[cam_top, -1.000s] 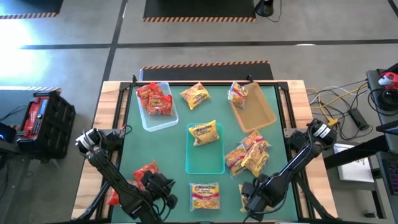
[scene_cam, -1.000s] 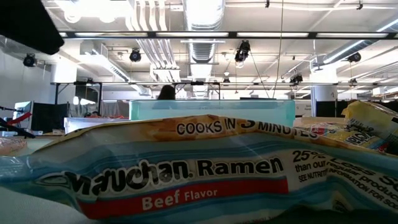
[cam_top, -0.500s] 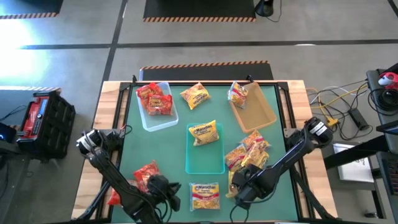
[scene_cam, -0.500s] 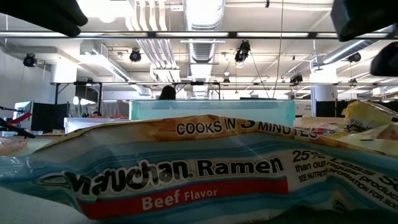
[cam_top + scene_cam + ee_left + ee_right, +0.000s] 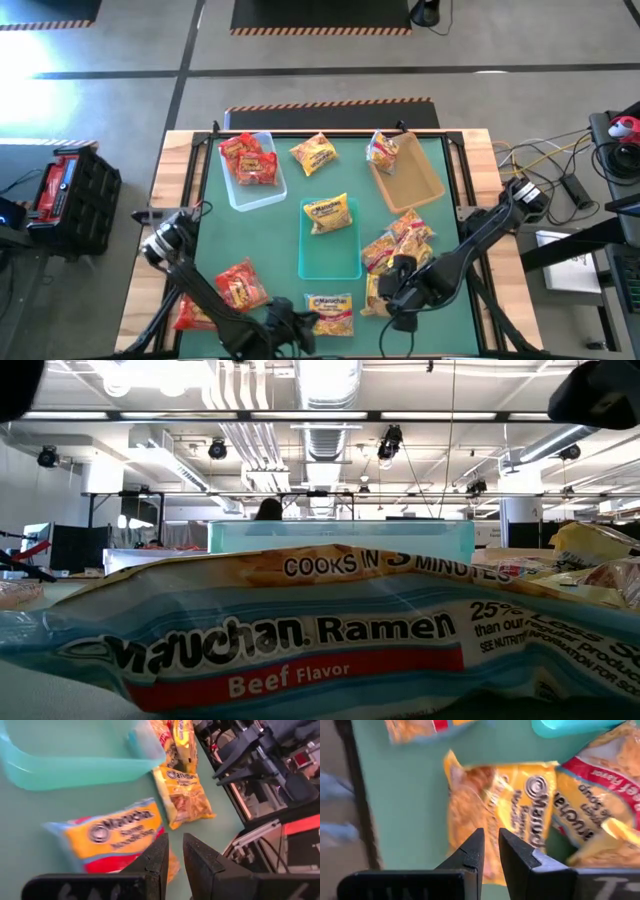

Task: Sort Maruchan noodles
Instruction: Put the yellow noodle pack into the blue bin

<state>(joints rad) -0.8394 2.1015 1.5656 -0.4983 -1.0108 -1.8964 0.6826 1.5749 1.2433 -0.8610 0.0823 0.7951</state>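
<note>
Maruchan noodles lie scattered on the green mat (image 5: 270, 240); high view: one beef packet (image 5: 329, 314) at the near edge, long side facing the teal bin (image 5: 330, 262), which holds one yellow packet (image 5: 327, 214). Left gripper (image 5: 290, 325) beside the beef packet, right gripper (image 5: 395, 288) over the right-hand pile (image 5: 400, 247). Low view: the beef packet's label fills the foreground, reading upright. Wrist views: both jaws nearly closed, holding nothing.

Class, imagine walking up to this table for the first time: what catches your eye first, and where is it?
A teal bin at the table's centre holds one yellow packet. A heap of yellow and red packets lies to its right, with the right pincer beside it. Red packets fill the clear bin at the far left.
</note>
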